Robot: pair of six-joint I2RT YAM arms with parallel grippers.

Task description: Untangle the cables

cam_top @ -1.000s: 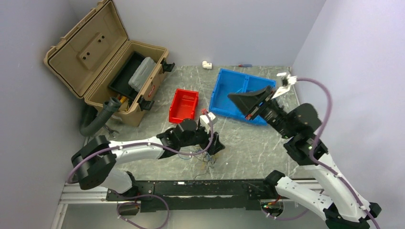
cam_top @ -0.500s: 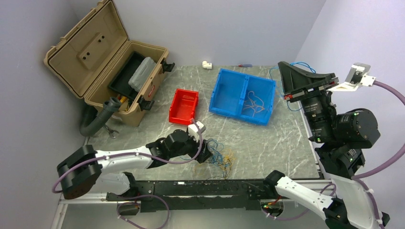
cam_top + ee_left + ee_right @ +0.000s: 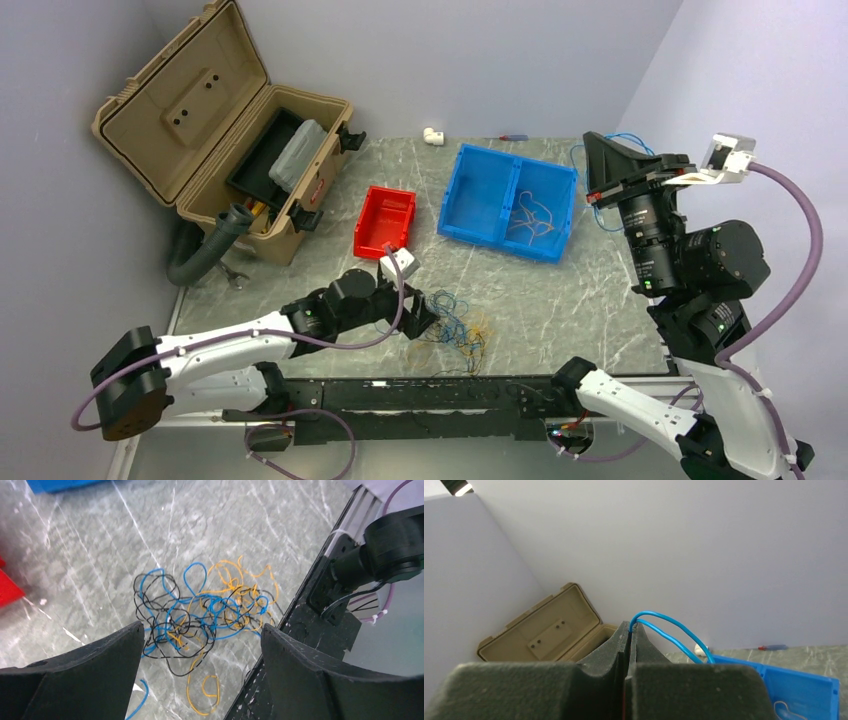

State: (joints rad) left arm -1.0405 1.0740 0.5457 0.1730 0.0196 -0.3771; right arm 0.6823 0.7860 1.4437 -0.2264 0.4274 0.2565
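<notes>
A tangle of thin cables [image 3: 455, 325] in blue, black and yellow-orange lies on the marble table near its front edge. In the left wrist view the cables [image 3: 200, 615] spread between and beyond my two fingers. My left gripper [image 3: 420, 318] [image 3: 202, 628] hovers just left of the tangle, open and holding nothing. My right gripper [image 3: 592, 142] [image 3: 630, 626] is raised right of the blue bin [image 3: 480, 190] and shut on a blue cable [image 3: 669, 622]. That cable loops out of the fingertips. A few pale cables [image 3: 535, 215] lie in the bin's right compartment.
A red bin [image 3: 385, 220] sits left of the blue one. An open tan toolbox [image 3: 200, 110] stands at the back left. A white fitting [image 3: 432, 134] and a small screwdriver [image 3: 513, 137] lie by the back wall. A black rail [image 3: 400, 395] runs along the front edge.
My right gripper rose from over the blue bin and swung right, carrying the blue cable. My left arm drew back to the left, uncovering the tangle.
</notes>
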